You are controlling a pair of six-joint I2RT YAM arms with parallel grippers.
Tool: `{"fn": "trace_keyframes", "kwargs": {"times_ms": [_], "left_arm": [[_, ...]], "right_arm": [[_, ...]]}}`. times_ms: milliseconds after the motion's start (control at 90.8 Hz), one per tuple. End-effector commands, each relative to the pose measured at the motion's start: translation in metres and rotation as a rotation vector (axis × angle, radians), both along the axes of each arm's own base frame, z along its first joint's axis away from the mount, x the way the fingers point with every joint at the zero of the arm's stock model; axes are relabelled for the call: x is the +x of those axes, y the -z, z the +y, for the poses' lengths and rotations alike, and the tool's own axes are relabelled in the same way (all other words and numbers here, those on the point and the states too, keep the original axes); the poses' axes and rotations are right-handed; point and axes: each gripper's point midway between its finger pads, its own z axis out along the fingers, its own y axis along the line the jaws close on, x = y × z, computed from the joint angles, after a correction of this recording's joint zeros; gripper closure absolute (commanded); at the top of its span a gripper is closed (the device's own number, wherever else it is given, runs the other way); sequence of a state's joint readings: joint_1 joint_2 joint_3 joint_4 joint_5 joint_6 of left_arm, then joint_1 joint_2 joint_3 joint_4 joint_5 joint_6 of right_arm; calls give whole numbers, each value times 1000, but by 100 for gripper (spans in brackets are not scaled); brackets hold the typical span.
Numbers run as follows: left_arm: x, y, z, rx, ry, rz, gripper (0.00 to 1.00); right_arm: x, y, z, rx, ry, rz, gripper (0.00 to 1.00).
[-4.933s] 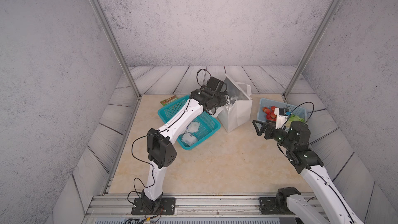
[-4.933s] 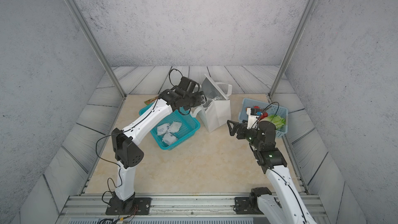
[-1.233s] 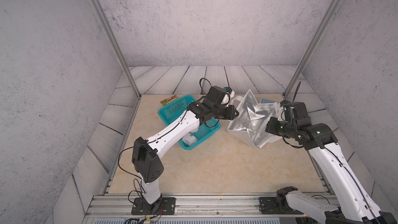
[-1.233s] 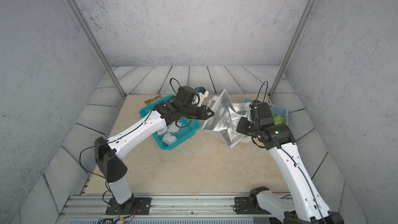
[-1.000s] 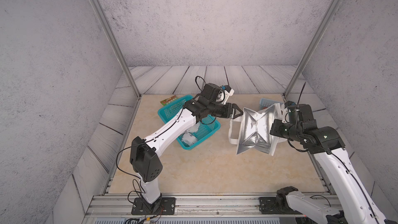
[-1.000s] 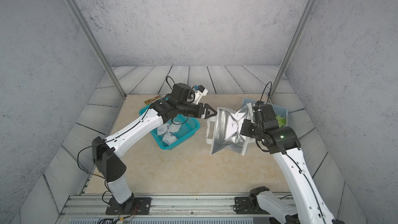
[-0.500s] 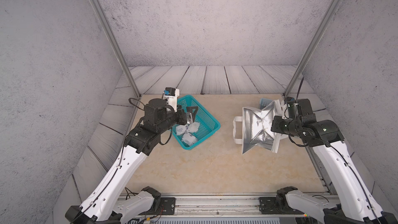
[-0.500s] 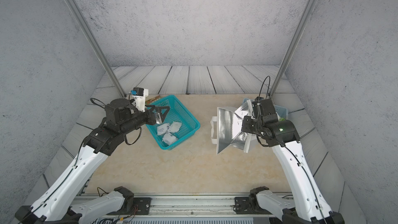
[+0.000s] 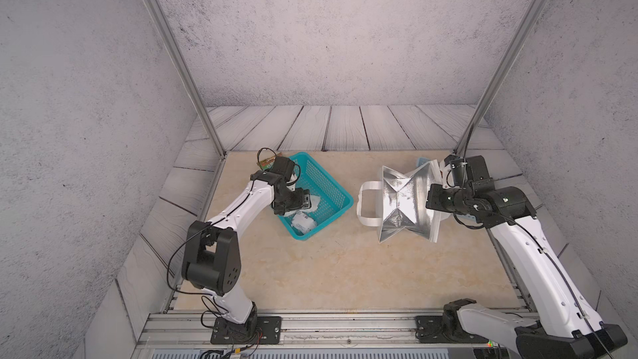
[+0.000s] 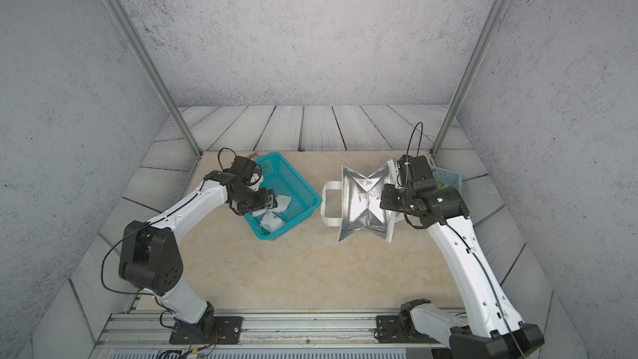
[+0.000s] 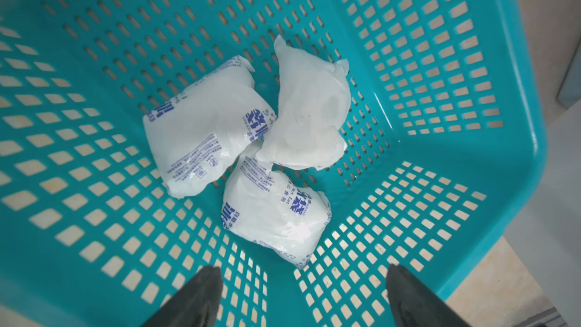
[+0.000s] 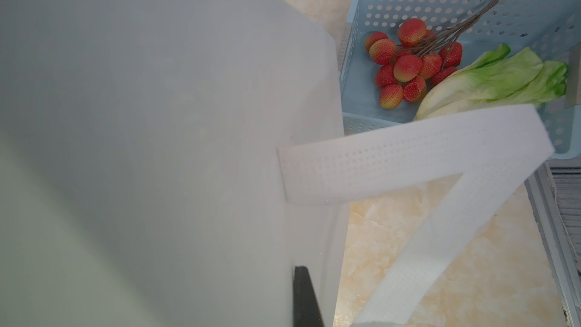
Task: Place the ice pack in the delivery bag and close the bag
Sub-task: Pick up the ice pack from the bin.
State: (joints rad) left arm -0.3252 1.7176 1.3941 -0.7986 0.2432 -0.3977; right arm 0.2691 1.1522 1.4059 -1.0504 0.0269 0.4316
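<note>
Three white ice packs with blue print lie in the teal mesh basket (image 11: 528,121): one (image 11: 204,127), a plain-sided one (image 11: 309,111), and the closest one (image 11: 273,215). My left gripper (image 11: 301,268) hangs open just above them, nothing between its fingers; in a top view it (image 9: 303,202) sits low inside the basket (image 9: 340,189). The delivery bag (image 9: 404,202) is upright, its silver-lined mouth facing up. My right gripper (image 9: 433,198) is shut on the bag's wall (image 12: 141,136); one dark fingertip (image 12: 303,297) shows against it.
A light-blue basket (image 12: 361,89) with red lychees (image 12: 408,64) and leafy greens (image 12: 503,80) stands behind the bag at the right edge (image 10: 448,176). One white handle (image 9: 362,202) droops toward the teal basket. Beige tabletop lies between basket and bag.
My left gripper left the bag's mouth, swung back over the teal basket and came down over the ice packs. My right gripper took hold of the bag, which stayed open.
</note>
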Motion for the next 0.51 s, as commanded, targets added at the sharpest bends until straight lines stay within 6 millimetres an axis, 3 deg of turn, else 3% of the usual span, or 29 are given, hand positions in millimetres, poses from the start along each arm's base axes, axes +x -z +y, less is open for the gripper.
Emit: {"fn": "trace_keyframes", "kwargs": {"times_ms": [0,165,495], "left_arm": [[3,7,9,133,29,57,15],[30,19,0,309,130,17,18],[54,60,-19,417,224,70,17]], "right_arm": [[1,0,3,21,-7,-7,100],[3,5,5,23,-10,5,100],[3,8,5,6,-24,28,100]]}}
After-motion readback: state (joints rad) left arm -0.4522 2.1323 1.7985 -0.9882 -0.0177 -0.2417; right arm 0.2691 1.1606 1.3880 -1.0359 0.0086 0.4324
